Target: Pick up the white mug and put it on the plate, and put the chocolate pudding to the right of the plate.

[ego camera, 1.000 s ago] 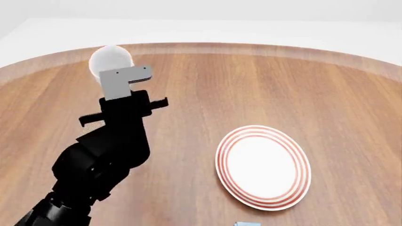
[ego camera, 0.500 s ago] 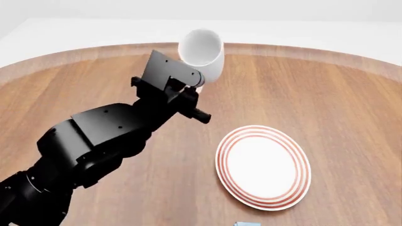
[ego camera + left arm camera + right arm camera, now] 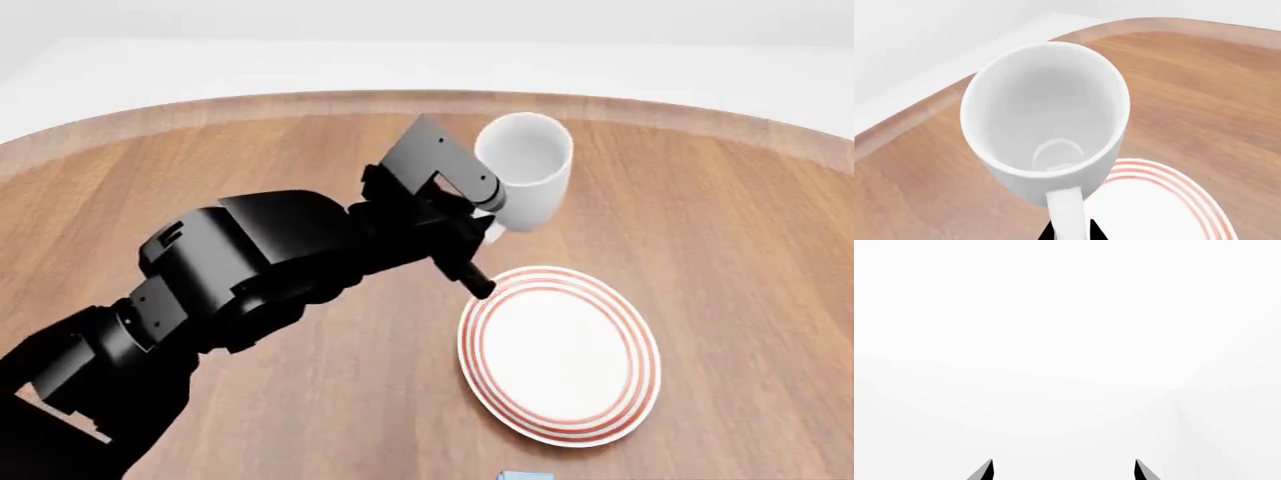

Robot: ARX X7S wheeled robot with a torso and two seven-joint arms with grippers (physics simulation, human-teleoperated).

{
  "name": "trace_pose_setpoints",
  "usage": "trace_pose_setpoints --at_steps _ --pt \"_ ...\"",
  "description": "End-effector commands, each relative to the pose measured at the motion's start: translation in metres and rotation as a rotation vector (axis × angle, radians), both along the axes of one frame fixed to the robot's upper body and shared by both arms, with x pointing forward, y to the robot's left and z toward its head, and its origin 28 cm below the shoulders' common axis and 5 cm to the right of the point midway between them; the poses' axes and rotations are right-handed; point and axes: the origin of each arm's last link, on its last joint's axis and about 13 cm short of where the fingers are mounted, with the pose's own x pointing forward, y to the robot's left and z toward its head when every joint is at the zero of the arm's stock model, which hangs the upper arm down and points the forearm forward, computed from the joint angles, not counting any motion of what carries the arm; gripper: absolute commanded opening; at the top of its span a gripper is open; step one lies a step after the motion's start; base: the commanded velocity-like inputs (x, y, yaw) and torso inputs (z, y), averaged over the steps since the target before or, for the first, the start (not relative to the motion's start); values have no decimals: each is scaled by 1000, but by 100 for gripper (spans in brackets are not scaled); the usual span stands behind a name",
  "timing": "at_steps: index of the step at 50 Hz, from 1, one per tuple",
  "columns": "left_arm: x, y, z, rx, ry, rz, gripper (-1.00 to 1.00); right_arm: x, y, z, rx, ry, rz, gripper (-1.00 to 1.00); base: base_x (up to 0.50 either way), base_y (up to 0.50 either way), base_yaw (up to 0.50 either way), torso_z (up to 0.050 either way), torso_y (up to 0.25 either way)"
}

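- The left gripper [image 3: 483, 212] is clamped on the loop handle of the plain glossy white ceramic mug [image 3: 523, 182], carrying it clear of the round brown wooden table [image 3: 721, 230].
- The mug sits just past the gripper's tip on its far right side in the head view, tilted, open mouth turned up and back toward the camera.
- From the left wrist view the white mug [image 3: 1045, 120] fills the frame, hollow interior in plain sight, handle running down between the dark fingertips [image 3: 1095, 232] at the frame's edge.
- The round white plate with concentric red rings [image 3: 559, 352] lies flat on the table, nearer the robot than the mug; the mug hangs in the air above the plate's far edge, not touching it.
- In the left wrist view the plate's ringed rim [image 3: 1191, 191] shows beneath and beside the mug.
- A sliver of the light blue chocolate pudding box [image 3: 526, 475] peeks in at the head view's bottom edge, just on the near side of the plate.
- The right gripper [image 3: 1063, 471] stands spread, two dark tips well apart with only blank white between them.
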Motion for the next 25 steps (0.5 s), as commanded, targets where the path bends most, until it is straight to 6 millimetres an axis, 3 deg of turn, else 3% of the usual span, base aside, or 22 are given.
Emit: trace_pose_setpoints --at_steps 1,25 --pt "3 -26 1 -3 41 -74 -100 -1 -3 -2 -7 -4 -24 100 0 0 0 0 0" --pt "-1 -54 -23 12 225 -83 -100 -3 -4 -1 -1 -4 -27 100 0 0 0 0 0"
